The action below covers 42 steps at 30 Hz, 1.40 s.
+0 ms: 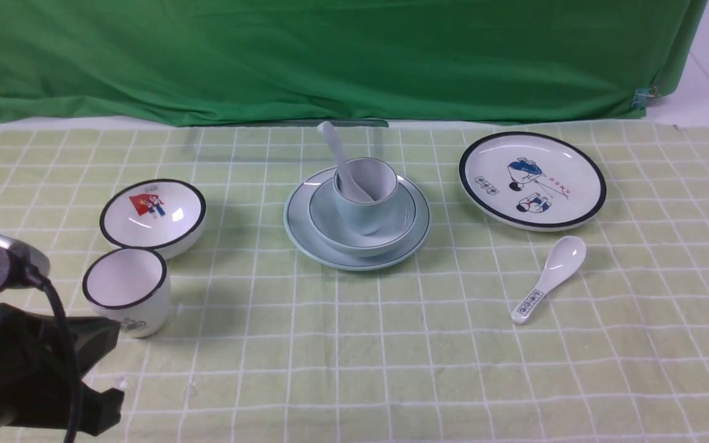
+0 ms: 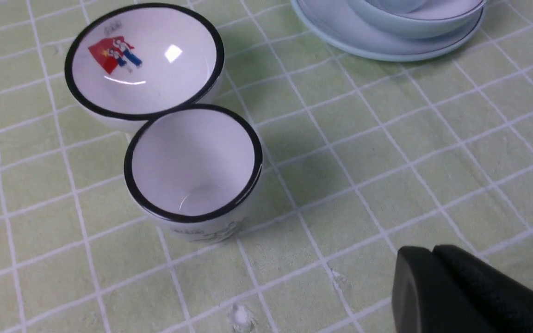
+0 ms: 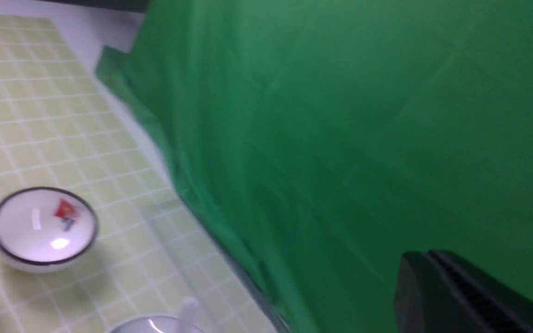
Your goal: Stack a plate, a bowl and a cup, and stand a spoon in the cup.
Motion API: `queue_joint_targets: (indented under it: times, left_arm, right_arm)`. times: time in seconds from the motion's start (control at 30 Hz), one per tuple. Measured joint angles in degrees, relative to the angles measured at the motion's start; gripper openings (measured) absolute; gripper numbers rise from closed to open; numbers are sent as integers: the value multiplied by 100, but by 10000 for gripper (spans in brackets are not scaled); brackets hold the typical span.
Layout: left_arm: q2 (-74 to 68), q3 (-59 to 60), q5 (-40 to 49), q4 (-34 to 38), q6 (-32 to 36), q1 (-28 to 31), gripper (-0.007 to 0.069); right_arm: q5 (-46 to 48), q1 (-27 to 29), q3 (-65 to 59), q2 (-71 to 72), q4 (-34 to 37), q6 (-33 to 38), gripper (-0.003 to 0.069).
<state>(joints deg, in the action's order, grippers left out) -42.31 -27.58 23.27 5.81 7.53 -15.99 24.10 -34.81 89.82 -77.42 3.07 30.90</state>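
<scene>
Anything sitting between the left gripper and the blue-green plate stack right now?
Nothing visible. In the left wrist view, only bare checked cloth lies between the left gripper and the plate. The black-rimmed cup and black-rimmed bowl stand off to one side of that line.

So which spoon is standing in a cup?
The plain white spoon, propped in the blue-green cup; the printed-handle spoon lies flat on the cloth.

Nothing legible; boxed print on the cartoon plate [image 1: 533,180], the marked spoon [image 1: 548,280] and the black-rimmed cup [image 2: 195,171] is too small to read.
</scene>
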Motion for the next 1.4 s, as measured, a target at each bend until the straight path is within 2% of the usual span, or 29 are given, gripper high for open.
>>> queue_joint_targets:
  times: [0.1, 0.13, 0.17, 0.43, 0.6, 0.7, 0.87, 0.93, 0.97, 1.03, 1.17, 1.2, 1.4]
  left_arm:
    - [0, 0, -132, 0, 0, 0, -31]
    - [0, 0, -141, 0, 0, 0, -31]
    - [0, 0, -223, 0, 0, 0, -31]
    - [-4, 0, -308, 0, 0, 0, -31]
    - [-4, 0, -314, 0, 0, 0, -31]
    - [-4, 0, -314, 0, 0, 0, -31]
    - [-4, 0, -314, 0, 0, 0, -30]
    - [-4, 0, -314, 0, 0, 0, -30]
    - [-4, 0, -319, 0, 0, 0, -30]
    - [-4, 0, -320, -6, 0, 0, -30]
    - [-4, 6, -329, -96, 0, 0, -30]
    - [-4, 6, -329, -155, 0, 0, -30]
    - [-4, 57, -325, -295, 20, 0, -29]
  right_arm:
    - [-491, 6, -1182, 1039, -731, -772, 10]
    - [-536, 6, -1182, 1039, -731, -772, 10]
    - [-950, 6, -1989, 1594, -860, -962, 10]
    - [-3185, 6, -5691, 3524, -984, -1840, 10]
    - [-3951, 6, -6890, 3714, -973, -2327, 13]
    - [-4164, 6, -7452, 3714, -856, -2402, 10]
    - [-4669, 6, -7964, 3714, -160, -2440, 8]
    - [-5117, 6, -8241, 3714, 140, -2248, 8]
    - [-5766, 6, -8592, 3749, 319, -2086, 8]
    - [-6438, 6, -8924, 3877, 485, -1982, 8]
    - [-6259, 148, -8999, 4408, 1029, -1587, 8]
    - [-5976, 292, -9005, 4668, 1143, -1508, 8]
    - [-3969, 1612, -9029, 6022, 1046, -1447, 8]
